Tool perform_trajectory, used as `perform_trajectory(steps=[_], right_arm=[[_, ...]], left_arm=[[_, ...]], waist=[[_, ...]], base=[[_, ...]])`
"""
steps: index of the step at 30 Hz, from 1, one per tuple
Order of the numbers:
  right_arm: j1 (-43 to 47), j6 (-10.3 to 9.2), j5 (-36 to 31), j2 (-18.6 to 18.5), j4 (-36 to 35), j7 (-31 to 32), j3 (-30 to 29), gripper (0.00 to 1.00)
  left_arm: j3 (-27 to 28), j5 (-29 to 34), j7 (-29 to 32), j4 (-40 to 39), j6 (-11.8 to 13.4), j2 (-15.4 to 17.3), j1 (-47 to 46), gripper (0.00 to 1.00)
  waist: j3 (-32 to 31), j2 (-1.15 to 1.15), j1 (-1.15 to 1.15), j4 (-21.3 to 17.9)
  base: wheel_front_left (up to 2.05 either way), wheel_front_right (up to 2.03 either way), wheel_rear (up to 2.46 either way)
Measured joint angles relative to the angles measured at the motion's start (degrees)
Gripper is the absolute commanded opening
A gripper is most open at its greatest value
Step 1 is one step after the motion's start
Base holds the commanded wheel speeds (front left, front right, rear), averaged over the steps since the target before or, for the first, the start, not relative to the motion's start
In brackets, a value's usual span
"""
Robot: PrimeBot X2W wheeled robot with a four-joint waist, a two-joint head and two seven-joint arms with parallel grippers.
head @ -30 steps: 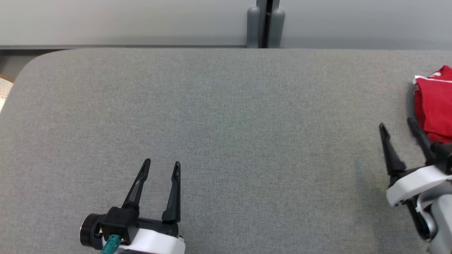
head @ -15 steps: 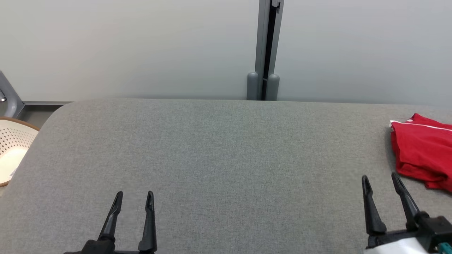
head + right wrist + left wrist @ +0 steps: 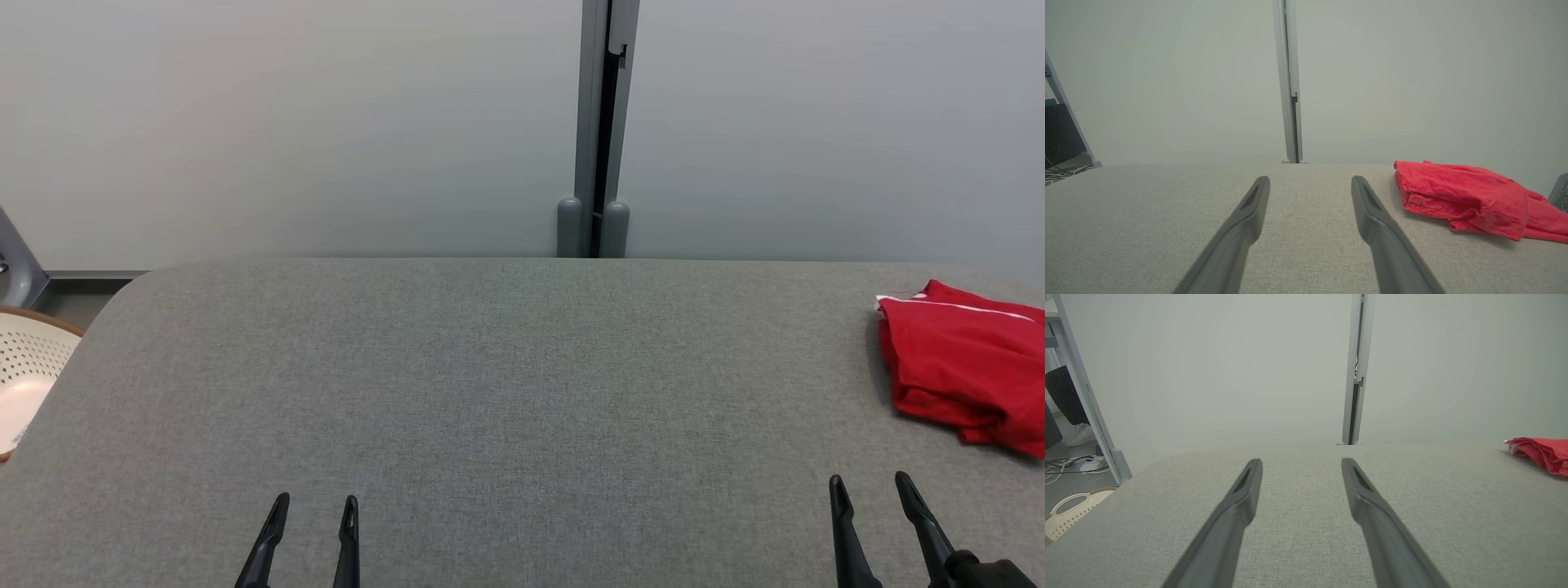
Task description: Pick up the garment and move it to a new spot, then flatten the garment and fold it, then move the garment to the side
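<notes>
Head view first, big to small. Grey padded table runs the full width under the pale wall. I'm using the grey post at the table's far edge as reference. Red garment lies on the table well right of the post, near the right end, with a white stripe along its far edge. Perforated basket sits off the table, far left of the post and lower than the top. At the near edge: left gripper left of the post, right gripper right of it, near the garment but not touching. Both have fingers spread with nothing between them, so released and empty. Each wrist view shows just table cloth between its pair.

Progress, my read: garment looks layered and compact, set well away from the table's middle. Pick, flatten, fold and move-aside all look done. Nothing obvious left except retiring the arms.

Caveats:
- Head view cuts off the garment's right side.
- Right wrist view shows it trailing looser on the side away from the post, so I can't vouch for fold neatness.
- Gripper bodies are cut off by the bottom edge.
- Left wrist view, far left of the post: floor cables and maybe a shoe, too small to call
</notes>
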Motion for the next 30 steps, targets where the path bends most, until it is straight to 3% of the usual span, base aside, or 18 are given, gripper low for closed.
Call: perform_trajectory(steps=[13,14,19,30], right_arm=[[-0.01,0.0,0.7,0.08,0.69,0.01,0.53,1.0],[0.04,0.0,0.71,0.13,1.22,0.07,0.56,0.0],[0.86,0.0,1.16,0.43,3.18,0.4,0.65,0.0],[-0.67,0.0,13.27,0.46,3.49,3.43,-0.21,0.0]], left_arm=[[-0.26,0.25,-0.01,0.93,-0.27,-0.02,-0.01,1.0],[-0.32,0.24,0.0,1.42,-0.29,-0.1,0.04,0.0],[-0.46,-0.19,0.03,3.31,-0.33,-0.22,0.63,0.0],[0.23,-13.39,2.55,4.58,-1.37,0.25,-1.08,0.0]], waist=[[0.48,0.0,0.0,-0.69],[0.48,0.0,0.0,-0.7],[0.53,0.0,0.0,-0.74],[1.04,0.0,0.0,-1.15]], base=[[0.0,0.0,0.0],[0.0,0.0,0.0],[0.0,0.0,0.0],[0.0,0.0,0.0]])
